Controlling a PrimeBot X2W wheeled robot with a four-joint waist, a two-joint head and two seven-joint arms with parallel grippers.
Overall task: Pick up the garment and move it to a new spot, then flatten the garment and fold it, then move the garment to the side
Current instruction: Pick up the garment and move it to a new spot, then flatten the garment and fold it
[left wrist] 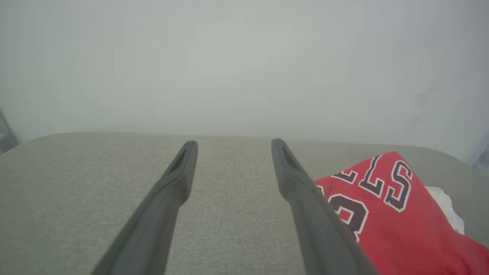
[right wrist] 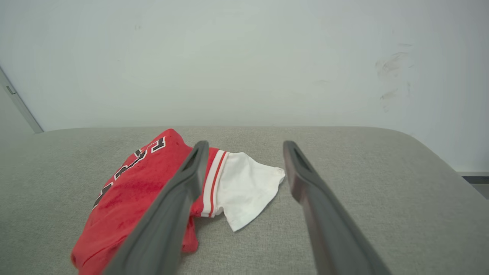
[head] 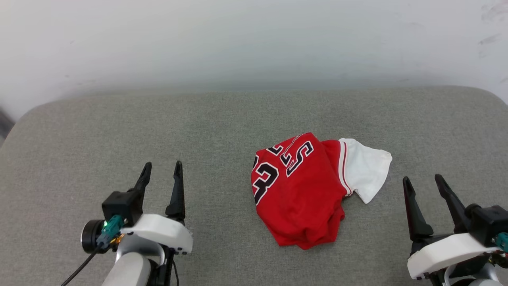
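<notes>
The garment (head: 305, 190) is a red jersey with black white-outlined lettering, lying crumpled in a heap right of the table's middle. One white sleeve (head: 367, 169) sticks out on its right side. My left gripper (head: 162, 170) stands open to the garment's left, apart from it, with nothing between its fingers. On the other side my right gripper (head: 424, 179) is open too, just right of the sleeve and clear of it. The left wrist view has the garment (left wrist: 397, 214) at the right, beyond my open left gripper (left wrist: 233, 145). In the right wrist view the garment (right wrist: 133, 191) lies at the left, its sleeve showing between my open right gripper's fingers.
The grey fabric-covered table (head: 119, 131) has rounded far corners and stops at a pale wall (head: 254, 39). Bare cloth surface lies left of and beyond the garment.
</notes>
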